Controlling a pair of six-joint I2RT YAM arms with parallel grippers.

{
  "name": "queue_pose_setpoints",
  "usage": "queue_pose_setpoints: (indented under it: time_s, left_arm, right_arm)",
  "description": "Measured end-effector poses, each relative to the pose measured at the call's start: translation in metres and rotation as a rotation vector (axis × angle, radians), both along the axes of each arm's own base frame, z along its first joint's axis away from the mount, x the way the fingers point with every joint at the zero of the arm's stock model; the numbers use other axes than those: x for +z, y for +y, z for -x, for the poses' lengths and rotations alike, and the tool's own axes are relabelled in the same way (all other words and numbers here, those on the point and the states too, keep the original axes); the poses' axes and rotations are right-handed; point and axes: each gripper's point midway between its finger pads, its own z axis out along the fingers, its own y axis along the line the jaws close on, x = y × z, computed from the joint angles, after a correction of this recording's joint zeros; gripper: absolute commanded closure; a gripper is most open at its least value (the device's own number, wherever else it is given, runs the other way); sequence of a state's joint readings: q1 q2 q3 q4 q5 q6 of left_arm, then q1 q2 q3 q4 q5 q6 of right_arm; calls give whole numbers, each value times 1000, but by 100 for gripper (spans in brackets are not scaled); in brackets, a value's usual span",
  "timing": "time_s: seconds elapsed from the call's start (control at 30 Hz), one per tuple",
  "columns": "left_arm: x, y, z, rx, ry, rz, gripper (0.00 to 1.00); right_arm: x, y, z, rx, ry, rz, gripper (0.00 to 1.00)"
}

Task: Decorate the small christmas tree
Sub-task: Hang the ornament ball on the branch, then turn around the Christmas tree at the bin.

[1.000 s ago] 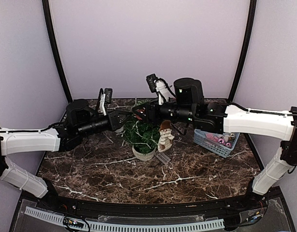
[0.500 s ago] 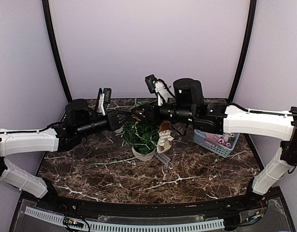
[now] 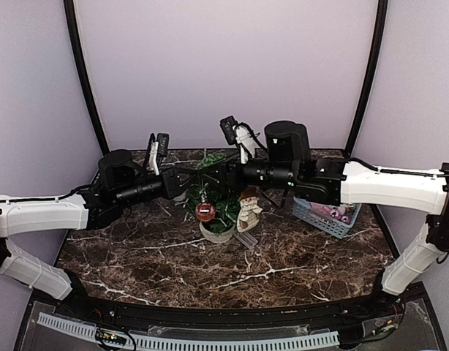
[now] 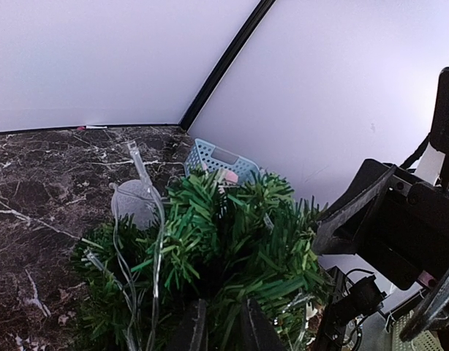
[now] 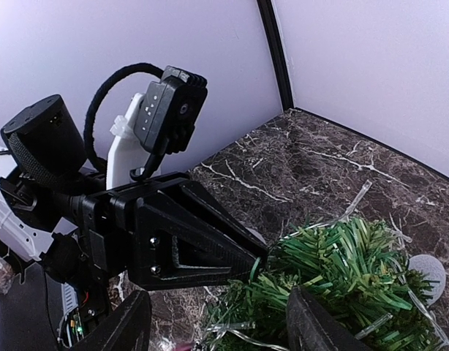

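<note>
small christmas tree (image 3: 216,199) looks light, springy, tippy: take wiry branch tip, not pot. left gripper (image 4: 223,322) part open by tree twig; right gripper (image 5: 221,311) spread wide.

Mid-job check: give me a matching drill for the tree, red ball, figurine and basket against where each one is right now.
Things:
1. tree
2. red ball
3. figurine
4. basket

Places:
A. farthest right in the top view
B. hanging at the tree's front
C. standing in a pale pot
D. upright just right of the pot

Pairs: 1-C, 2-B, 3-D, 4-A
</note>
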State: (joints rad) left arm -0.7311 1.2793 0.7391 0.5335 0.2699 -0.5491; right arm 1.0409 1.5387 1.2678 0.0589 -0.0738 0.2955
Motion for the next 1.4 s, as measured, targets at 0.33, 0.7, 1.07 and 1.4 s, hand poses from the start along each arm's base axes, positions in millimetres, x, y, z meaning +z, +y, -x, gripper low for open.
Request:
queue_pose_setpoints:
  time_s: [0.33, 0.7, 1.07, 1.4]
  left_arm:
    - [-1, -1, 0, -4, -1, -4, 80]
    - [14, 13, 0, 52, -52, -14, 61]
    - [42, 36, 4, 139, -133, -16, 30]
    - [50, 57, 10, 185, -141, -134, 16]
  right_arm:
    - [3, -2, 1, 0, -6, -11, 26]
    - [26, -11, 7, 2, -36, -64, 22]
    - [30, -13, 7, -4, -46, -78, 17]
    - [64, -69, -14, -205, -98, -73, 10]
